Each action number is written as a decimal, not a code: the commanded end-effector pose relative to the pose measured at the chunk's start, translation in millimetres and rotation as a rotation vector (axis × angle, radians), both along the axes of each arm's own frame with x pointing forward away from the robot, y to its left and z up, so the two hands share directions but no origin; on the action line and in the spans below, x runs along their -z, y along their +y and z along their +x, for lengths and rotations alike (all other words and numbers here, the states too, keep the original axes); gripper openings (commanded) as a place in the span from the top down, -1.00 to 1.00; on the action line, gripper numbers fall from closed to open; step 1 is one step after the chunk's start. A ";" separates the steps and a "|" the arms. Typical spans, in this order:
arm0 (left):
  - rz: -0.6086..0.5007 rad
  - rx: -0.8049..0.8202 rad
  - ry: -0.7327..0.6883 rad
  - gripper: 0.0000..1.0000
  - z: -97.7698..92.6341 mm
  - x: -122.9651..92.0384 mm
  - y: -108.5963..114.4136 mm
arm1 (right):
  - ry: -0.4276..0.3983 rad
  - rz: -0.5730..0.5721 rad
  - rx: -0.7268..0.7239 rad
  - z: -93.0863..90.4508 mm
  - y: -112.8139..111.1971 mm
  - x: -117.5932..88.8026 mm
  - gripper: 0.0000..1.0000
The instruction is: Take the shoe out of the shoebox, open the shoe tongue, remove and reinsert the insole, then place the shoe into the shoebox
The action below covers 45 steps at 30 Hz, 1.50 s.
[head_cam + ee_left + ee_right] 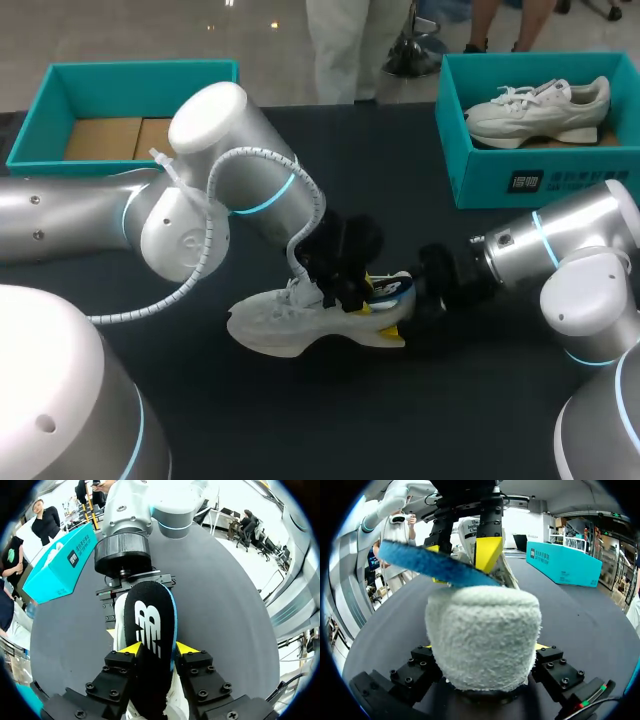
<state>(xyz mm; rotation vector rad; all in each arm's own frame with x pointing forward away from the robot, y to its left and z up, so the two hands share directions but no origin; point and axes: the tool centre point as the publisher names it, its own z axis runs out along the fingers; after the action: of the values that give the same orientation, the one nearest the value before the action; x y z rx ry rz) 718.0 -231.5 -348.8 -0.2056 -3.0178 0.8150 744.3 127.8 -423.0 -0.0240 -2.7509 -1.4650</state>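
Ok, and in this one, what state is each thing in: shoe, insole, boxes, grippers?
shoe: out of the box, lying on the table, heel clamped.
insole: sticking up out of the shoe, not yet pinched.
left gripper: closing on the insole.
right gripper: shut on the shoe's heel.
left shoebox: open, no shoe inside.
right shoebox: open, holding a second shoe.

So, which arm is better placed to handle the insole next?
Left, I think. The left fingers are already closing on the insole, above the shoe. The right fingers are shut on its heel, steadying the shoe.
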 end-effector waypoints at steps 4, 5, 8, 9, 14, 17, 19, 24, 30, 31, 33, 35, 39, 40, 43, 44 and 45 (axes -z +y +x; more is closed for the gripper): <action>-0.012 0.002 -0.004 0.34 -2.0 -1.4 3.5 | 0.000 -0.005 0.001 0.0 3.0 1.4 1.00; -0.010 0.001 -0.006 0.41 -1.5 -0.3 3.2 | 0.000 -0.005 0.001 0.0 3.0 1.4 1.00; -0.003 -0.003 -0.005 0.56 0.7 2.9 2.6 | 0.000 -0.005 0.001 0.0 3.0 1.4 1.00; -0.002 -0.004 -0.005 0.58 1.1 3.2 2.6 | 0.000 -0.005 0.001 0.0 3.0 1.4 1.00; -0.001 -0.010 -0.014 1.00 2.5 -0.1 3.6 | 0.000 -0.005 0.001 0.0 3.0 1.4 1.00; -0.012 -0.011 -0.014 1.00 1.6 -7.3 6.4 | 0.000 -0.005 0.001 0.0 3.0 1.4 1.00; -0.017 -0.010 -0.009 1.00 0.9 -11.9 7.5 | 0.000 -0.005 0.001 0.0 3.0 1.4 1.00; -0.031 -0.004 0.008 1.00 -1.3 -20.0 8.5 | 0.000 -0.005 0.001 0.0 3.0 1.4 1.00; -0.065 -0.008 0.047 1.00 0.0 -30.4 11.9 | 0.000 -0.005 0.001 0.0 3.0 1.4 1.00; -0.072 -0.008 0.052 1.00 0.5 -32.9 12.2 | 0.000 -0.005 0.001 0.0 3.0 1.4 1.00; -0.097 0.001 0.087 1.00 1.7 -38.9 12.0 | 0.000 -0.005 0.001 0.0 3.0 1.4 1.00; -0.111 0.002 0.100 1.00 3.0 -44.5 11.9 | 0.000 -0.005 0.001 0.0 3.0 1.4 1.00; -0.148 0.013 0.132 1.00 4.5 -52.3 9.3 | 0.000 -0.005 0.001 0.0 3.0 1.4 1.00; -0.156 0.018 0.141 1.00 5.1 -54.6 8.7 | 0.000 -0.005 0.001 0.0 3.0 1.4 1.00; -0.177 0.024 0.149 1.00 6.5 -61.2 6.5 | 0.000 -0.005 0.001 0.0 3.0 1.4 1.00; -0.178 0.026 0.151 1.00 7.1 -63.0 5.7 | 0.000 -0.005 0.001 0.0 3.0 1.4 1.00; -0.180 0.027 0.154 1.00 7.6 -64.2 4.4 | 0.000 -0.005 0.001 0.0 3.0 1.4 1.00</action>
<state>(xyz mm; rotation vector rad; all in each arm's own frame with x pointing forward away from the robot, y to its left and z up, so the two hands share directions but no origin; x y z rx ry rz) 723.7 -227.5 -287.3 -0.1695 -2.8002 1.0479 744.3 127.7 -423.0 -0.0241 -2.7510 -1.4650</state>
